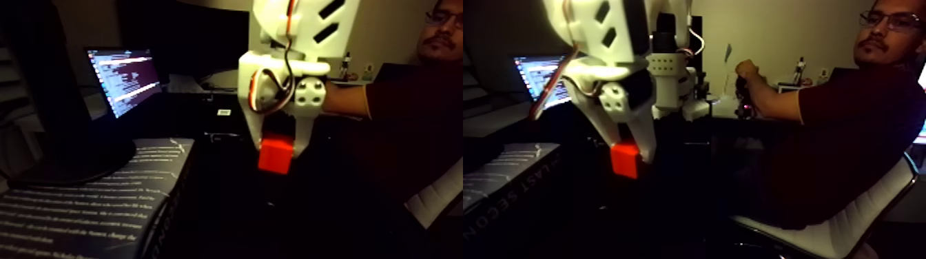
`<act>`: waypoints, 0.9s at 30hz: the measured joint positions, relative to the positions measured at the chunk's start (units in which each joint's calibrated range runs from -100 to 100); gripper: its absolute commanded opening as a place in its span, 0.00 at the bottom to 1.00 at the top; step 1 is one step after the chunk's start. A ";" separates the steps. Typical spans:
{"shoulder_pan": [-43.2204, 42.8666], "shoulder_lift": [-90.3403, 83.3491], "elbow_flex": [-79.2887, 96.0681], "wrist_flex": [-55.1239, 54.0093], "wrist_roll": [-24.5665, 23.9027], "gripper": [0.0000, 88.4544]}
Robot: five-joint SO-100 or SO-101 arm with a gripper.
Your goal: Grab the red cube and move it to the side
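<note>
Above the dark table, white end effector [277, 155] clamped on the red cube [275, 154], bright red-orange, matte, plain-faced.

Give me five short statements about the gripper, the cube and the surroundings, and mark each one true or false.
1. The gripper holds the red cube between its fingers. True.
2. The red cube rests on the book. False: it hangs in the gripper, to the right of the book.
3. A laptop screen is lit in the background. True.
4. The gripper is black. False: it is white.
5. A person sits on a white chair. True.
</note>
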 measured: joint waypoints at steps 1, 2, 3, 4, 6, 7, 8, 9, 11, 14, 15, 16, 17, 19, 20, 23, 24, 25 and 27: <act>-0.15 -0.93 0.54 0.00 -0.21 0.03; -0.23 -1.85 0.91 0.00 -0.47 0.03; -0.31 -2.94 1.00 0.00 -0.84 0.03; -0.31 -4.04 1.09 0.00 -1.21 0.03; -0.31 -6.06 1.27 0.16 -1.63 0.03; -0.31 -7.15 1.45 0.57 -1.73 0.03; -0.31 -8.16 1.63 1.55 -1.73 0.03; -0.31 -9.26 1.63 2.37 -1.84 0.03; -0.31 -11.70 1.63 4.49 -1.84 0.03; -0.31 -15.40 1.63 7.18 -1.84 0.03; -0.31 -16.74 1.63 8.00 -1.84 0.03; -0.31 -18.01 1.63 8.98 -1.84 0.03; -0.23 -19.35 1.63 9.71 -1.84 0.03; 0.31 -21.79 1.63 11.42 -1.94 0.03; 0.69 -23.05 1.63 12.08 -2.15 0.03; 1.70 -26.25 1.63 12.89 -3.20 0.03; 2.08 -26.92 1.63 12.97 -3.62 0.03; 2.24 -27.35 1.63 12.97 -4.14 0.03; 2.32 -27.51 1.54 12.97 -5.56 0.03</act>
